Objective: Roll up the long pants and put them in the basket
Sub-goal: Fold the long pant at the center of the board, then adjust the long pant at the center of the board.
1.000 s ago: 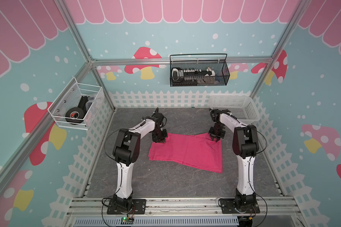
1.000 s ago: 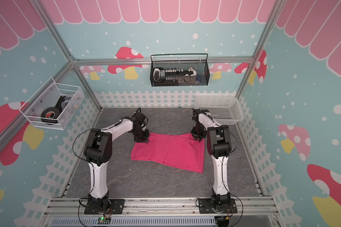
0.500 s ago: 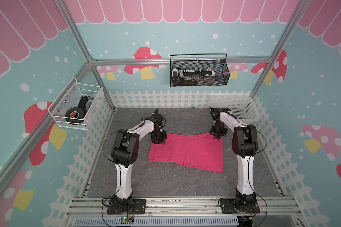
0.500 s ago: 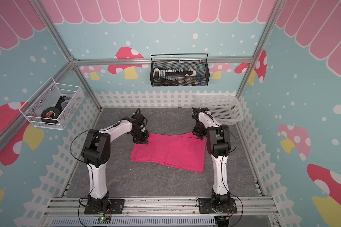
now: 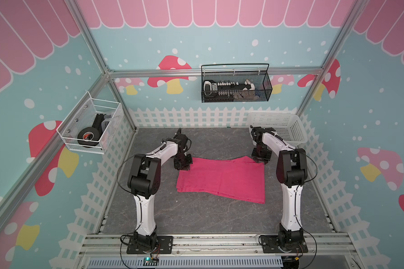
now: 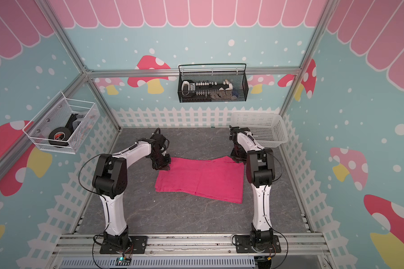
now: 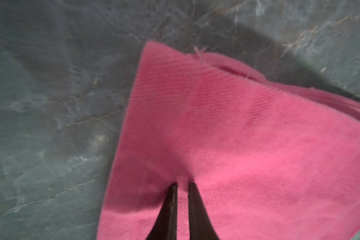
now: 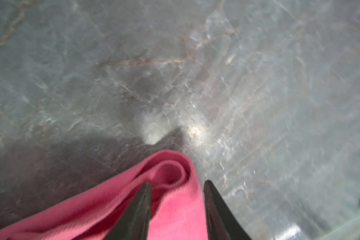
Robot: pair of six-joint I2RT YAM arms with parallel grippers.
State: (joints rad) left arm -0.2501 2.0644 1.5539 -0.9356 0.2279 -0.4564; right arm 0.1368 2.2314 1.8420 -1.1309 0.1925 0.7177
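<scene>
Currently the long pants [image 5: 222, 179] [image 6: 201, 179] lie folded flat as a rough rectangle in the middle of the grey marble table [image 5: 196, 216]; their far edge runs nearly straight between the two claws, while the near edge slants, reaching closer to the arm bases on the robot's right side. At the far left corner the left gripper [image 5: 184, 167] [image 6: 163, 167] is clamped on the cloth; in the left wrist view its jaws [image 7: 181, 185] stand almost together with a pinch of pink fabric between them, and past them the cloth tapers to a corner with a few frayed threads [image 7: 200, 54]. At the far right corner the right gripper [image 5: 260, 159] [image 6: 238, 159] is low over the cloth; in the right wrist view its jaws [image 8: 177, 184] stand apart, with a curled lip of the fabric [image 8: 168, 170] lying between them. Bare tabletop spreads wide between the near edge and the arm bases; a narrower bare strip lies behind the far edge up to the picket-fence wall. A white plastic basket [image 5: 289, 130] [image 6: 268, 135] fills the far right corner, just behind the right arm.
</scene>
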